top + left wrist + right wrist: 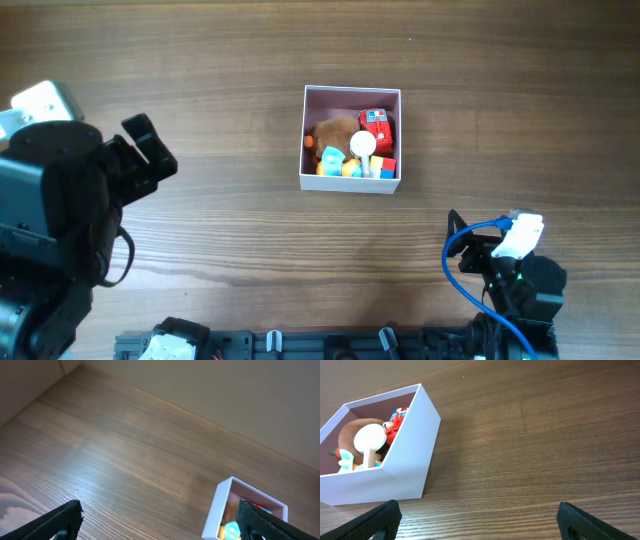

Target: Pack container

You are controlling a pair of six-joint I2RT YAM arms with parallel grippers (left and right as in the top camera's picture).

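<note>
Container (pixel 351 183) square, shallow, white outside, mauve inside, holding small toys (pixel 376 130).

Soft even light, faint sheen on the table (pixel 75 477), sharp focus.

Bare desk (pixel 250 60) is stretching open on every side of the container (pixel 350 184), standing alone mid-desk; toys (pixel 375 130) are crowding its inside.

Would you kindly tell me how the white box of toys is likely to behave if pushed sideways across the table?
The container probably slides rather than tips: it looks wider than tall and flat-bottomed on the smooth wooden table. Its thin cardboard walls may flex under a push. Loose contents such as the red toy would likely shift inside.
</note>
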